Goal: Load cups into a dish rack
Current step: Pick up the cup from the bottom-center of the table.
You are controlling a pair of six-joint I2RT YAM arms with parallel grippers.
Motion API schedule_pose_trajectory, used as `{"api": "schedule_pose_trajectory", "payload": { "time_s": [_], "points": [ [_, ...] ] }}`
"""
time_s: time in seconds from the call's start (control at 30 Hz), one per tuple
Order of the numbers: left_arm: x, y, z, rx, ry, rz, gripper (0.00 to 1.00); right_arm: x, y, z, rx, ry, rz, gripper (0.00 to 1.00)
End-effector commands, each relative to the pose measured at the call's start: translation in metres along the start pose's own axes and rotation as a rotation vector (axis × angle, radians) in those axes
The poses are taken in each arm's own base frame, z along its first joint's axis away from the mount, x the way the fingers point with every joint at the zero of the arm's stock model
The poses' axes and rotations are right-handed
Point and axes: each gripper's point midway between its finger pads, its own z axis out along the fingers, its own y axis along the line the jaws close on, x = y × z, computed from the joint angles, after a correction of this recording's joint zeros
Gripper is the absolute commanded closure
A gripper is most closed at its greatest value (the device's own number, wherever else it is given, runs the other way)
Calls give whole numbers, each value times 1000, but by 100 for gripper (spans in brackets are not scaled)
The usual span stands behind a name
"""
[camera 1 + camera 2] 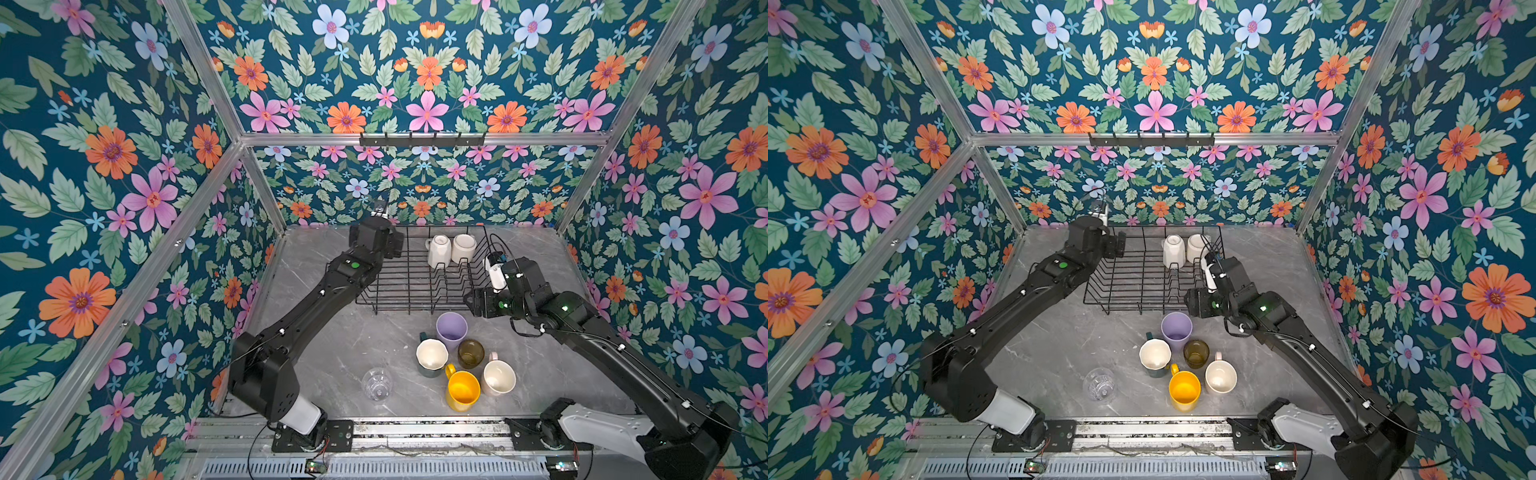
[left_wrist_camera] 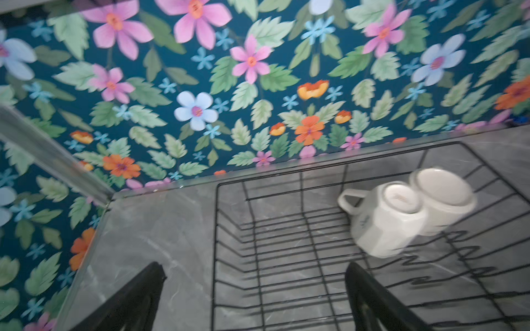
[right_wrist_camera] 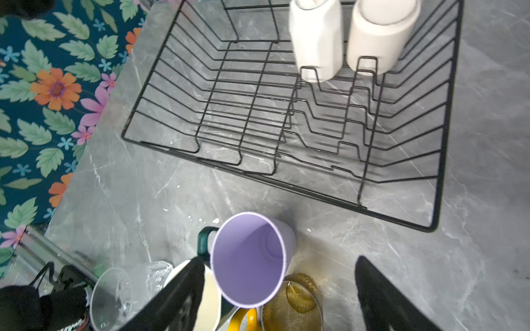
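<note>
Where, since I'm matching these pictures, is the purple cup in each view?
Both top views: purple cup stands just in front of the rack, farthest of the loose cups.
Left wrist: not in it.
Right wrist: just outside the rack's edge.
Shared landmark: the black rack, in all four.

Both top views were bright, sharp and evenly lit from overhead, with only faint soft shadows on the grey marble tabletop [image 1: 332, 357] and some wide-angle stretch toward the picture edges. The left wrist view was dimmer and smeared by motion blur, so the white mugs [image 2: 384, 223] and the wires of the dish rack [image 2: 215, 243] looked ghosted. The right wrist view was brighter, its rack wires slightly doubled, and the lilac tumbler [image 3: 249, 258] was fairly crisp with a soft dark shadow beside it.
</note>
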Motion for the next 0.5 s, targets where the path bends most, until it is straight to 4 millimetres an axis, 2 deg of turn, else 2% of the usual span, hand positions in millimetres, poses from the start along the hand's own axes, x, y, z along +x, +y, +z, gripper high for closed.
{"api": "schedule_pose_trajectory", "payload": {
  "time_s": [0.0,0.07,0.17,0.27,0.37,0.47],
  "points": [
    [10,52,-5,-108,1,-38,0,4,15,-5,39,9,-49,20],
    [28,84,-14,-166,21,-56,0,8,40,-1,-5,24,-88,21],
    [44,110,-28,-216,29,-75,0,19,76,9,-40,65,-150,23],
    [47,123,-37,-240,21,-89,0,35,107,22,-79,125,-196,23],
    [51,137,-43,-269,18,-103,0,60,142,41,-135,208,-232,25],
    [54,147,-49,-291,14,-114,0,83,168,57,-155,271,-271,26]
  ]
}}
